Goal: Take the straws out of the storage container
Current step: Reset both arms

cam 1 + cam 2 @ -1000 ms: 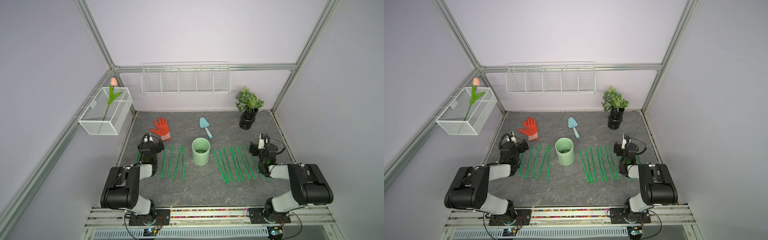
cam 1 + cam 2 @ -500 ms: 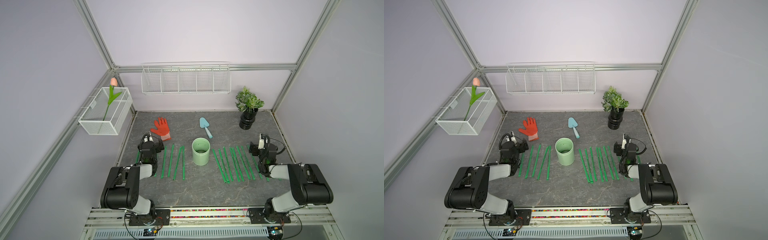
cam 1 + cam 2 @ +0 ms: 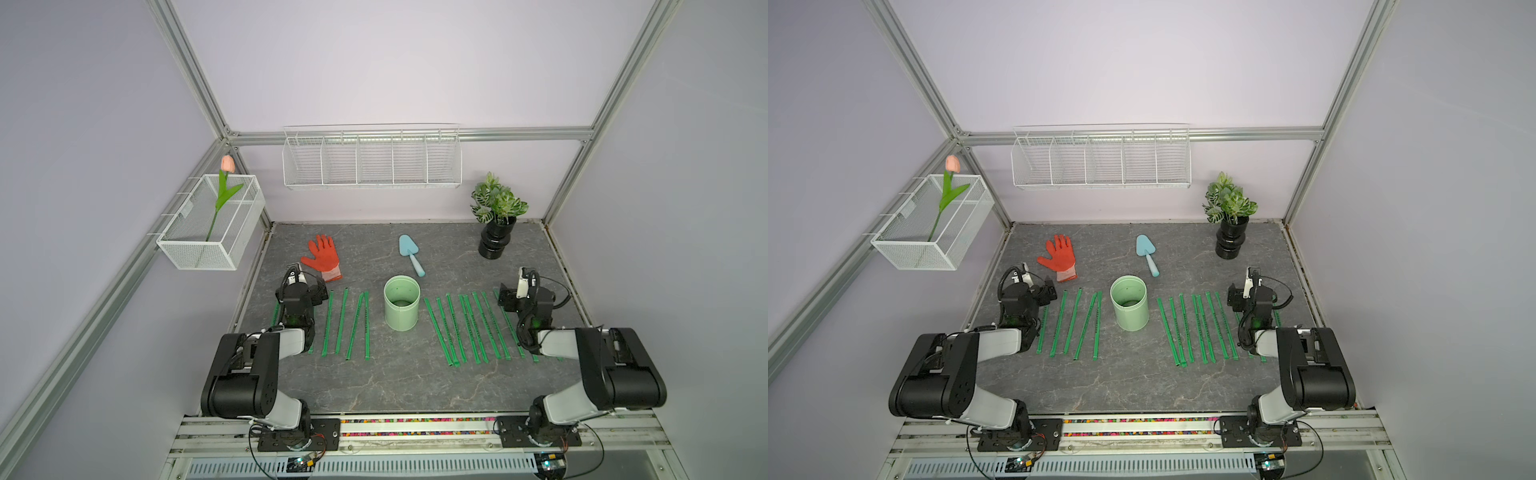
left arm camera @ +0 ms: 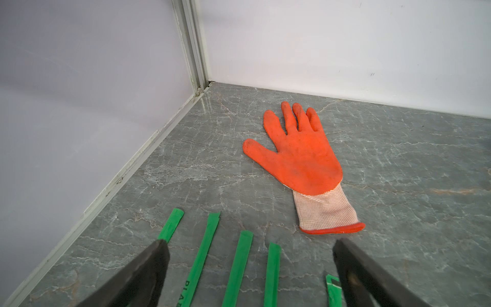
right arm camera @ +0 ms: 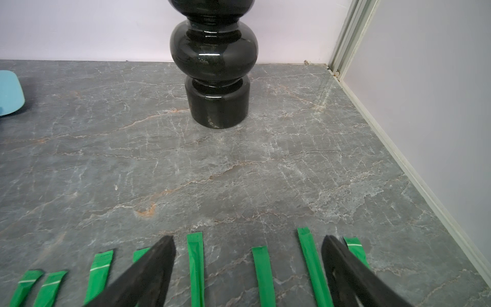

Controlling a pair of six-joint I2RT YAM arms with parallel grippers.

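The storage container [image 3: 401, 303] [image 3: 1129, 303], a pale mint cup, stands upright mid-table; from above its inside shows no straws. The straws lie flat in two rows on the table: one row left of the cup [image 3: 343, 322] [image 3: 1073, 322], a longer row right of it [image 3: 469, 328] [image 3: 1200, 328]. My left gripper [image 4: 249, 244] [image 3: 307, 286] hovers open over the far ends of the left row's straws [image 4: 239, 265], holding nothing. My right gripper [image 5: 247, 239] [image 3: 515, 293] stands open over the far ends of the right row's straws [image 5: 196, 265], also holding nothing.
An orange glove [image 3: 322, 257] [image 4: 300, 156] lies just beyond the left gripper. A blue trowel [image 3: 411, 253] lies behind the cup. A black plant pot [image 3: 494, 243] [image 5: 216, 79] stands at the back right. Wire baskets [image 3: 372, 160] hang on the walls, one with a tulip [image 3: 224, 191].
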